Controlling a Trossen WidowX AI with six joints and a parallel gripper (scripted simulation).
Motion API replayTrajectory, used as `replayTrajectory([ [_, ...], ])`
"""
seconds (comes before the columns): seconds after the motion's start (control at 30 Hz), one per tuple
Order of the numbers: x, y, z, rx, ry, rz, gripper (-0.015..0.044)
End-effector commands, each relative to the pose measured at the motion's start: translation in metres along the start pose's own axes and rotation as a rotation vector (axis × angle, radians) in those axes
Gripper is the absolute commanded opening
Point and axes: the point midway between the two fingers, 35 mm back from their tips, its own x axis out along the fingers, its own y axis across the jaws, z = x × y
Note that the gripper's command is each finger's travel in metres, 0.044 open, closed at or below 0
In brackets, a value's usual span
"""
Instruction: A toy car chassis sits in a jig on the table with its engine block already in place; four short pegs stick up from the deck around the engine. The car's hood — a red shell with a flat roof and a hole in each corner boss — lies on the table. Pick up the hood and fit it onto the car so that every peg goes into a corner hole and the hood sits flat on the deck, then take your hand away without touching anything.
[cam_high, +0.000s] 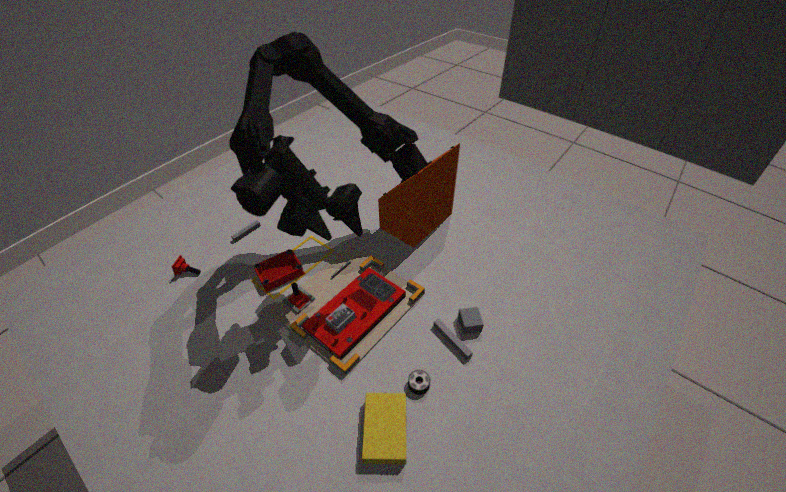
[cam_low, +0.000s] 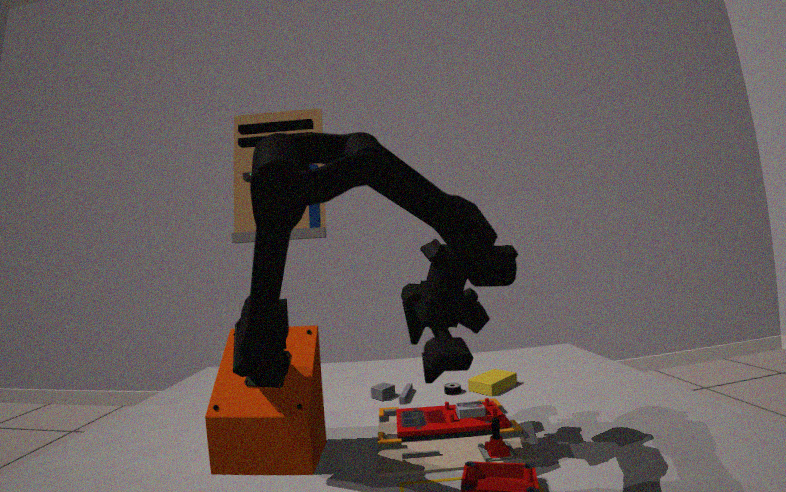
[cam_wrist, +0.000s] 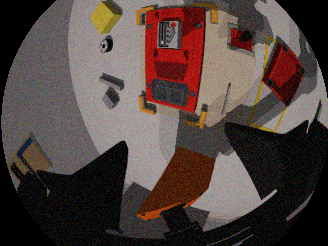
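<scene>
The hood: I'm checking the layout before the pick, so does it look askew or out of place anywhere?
Slightly. The red hood lies on the table apart from the chassis, overlapping a corner of a yellow outlined square rather than sitting inside it. It does not look damaged. The open gripper hovers above it, holding nothing.

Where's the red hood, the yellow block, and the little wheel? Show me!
Red hood (cam_high: 279, 268), top view, on the middle of its shell.
Yellow block (cam_high: 384, 426), top view, on its flat top face.
Little wheel (cam_high: 418, 381), top view, on its light ring.
</scene>
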Motion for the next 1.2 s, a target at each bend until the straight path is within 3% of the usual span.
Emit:
replayTrajectory([
  [0.0,-0.01,-0.046,0.022,0.145,-0.104,-0.147,0.044],
  [0.37,-0.042,-0.152,0.039,0.506,-0.271,-0.498,0.044],
  [1.17,-0.036,-0.157,0.042,0.512,-0.274,-0.503,0.044],
])
